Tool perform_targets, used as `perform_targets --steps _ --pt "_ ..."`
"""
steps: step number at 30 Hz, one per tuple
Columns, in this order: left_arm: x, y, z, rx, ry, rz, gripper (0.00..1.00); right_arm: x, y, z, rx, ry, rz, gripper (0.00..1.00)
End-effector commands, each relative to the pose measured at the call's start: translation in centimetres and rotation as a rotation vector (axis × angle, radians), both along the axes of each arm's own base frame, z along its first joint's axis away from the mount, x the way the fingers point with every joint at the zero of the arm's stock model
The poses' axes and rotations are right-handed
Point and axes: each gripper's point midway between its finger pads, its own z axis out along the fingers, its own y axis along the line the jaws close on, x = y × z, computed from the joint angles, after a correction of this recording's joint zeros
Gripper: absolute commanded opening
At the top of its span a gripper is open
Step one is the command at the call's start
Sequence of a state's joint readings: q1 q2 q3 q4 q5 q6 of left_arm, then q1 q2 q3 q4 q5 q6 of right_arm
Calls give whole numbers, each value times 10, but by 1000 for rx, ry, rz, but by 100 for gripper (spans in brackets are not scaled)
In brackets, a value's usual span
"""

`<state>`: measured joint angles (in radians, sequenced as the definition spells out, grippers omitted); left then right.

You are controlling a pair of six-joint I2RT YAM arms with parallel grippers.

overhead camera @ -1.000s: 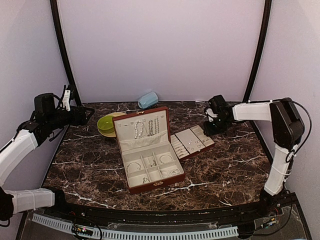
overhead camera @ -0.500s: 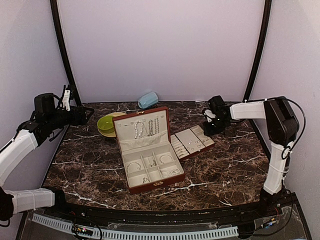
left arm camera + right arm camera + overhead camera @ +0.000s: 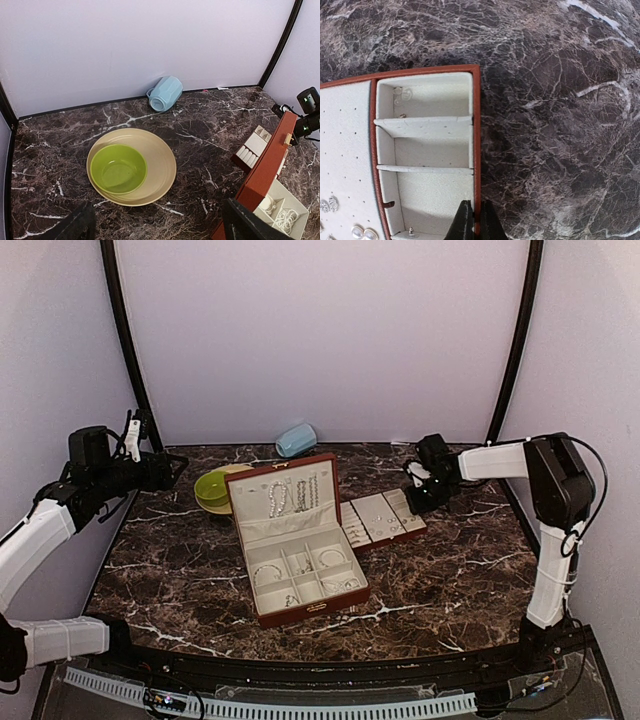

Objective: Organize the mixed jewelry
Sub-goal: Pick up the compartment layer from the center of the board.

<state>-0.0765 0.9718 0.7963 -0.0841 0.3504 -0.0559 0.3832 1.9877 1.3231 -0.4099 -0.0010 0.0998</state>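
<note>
The right pincer (image 3: 476, 220) is clenched on the red rim of the side tray (image 3: 476, 125) on the counter (image 3: 450, 570). The left pincer (image 3: 168, 470) hangs released, far left. The jewelry (image 3: 278, 497) sits in the open case (image 3: 315, 608) and on the side tray.

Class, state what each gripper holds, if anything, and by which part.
The right gripper pinches the reddish-brown, cream-lined jewelry tray by its outer side wall; the open left gripper holds nothing.
</note>
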Motion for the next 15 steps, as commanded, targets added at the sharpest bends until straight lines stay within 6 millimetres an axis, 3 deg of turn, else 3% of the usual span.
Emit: perform_targets --steps 1,8,15 --pt "-2 0 -2 4 -2 -7 90 5 -4 1 -14 -30 -21 0" --pt "-2 0 -1 5 -5 -5 90 -3 -30 13 -88 -63 -115 0" --pt "-4 0 1 3 -12 -4 90 -20 -69 27 -78 -50 -310 0"
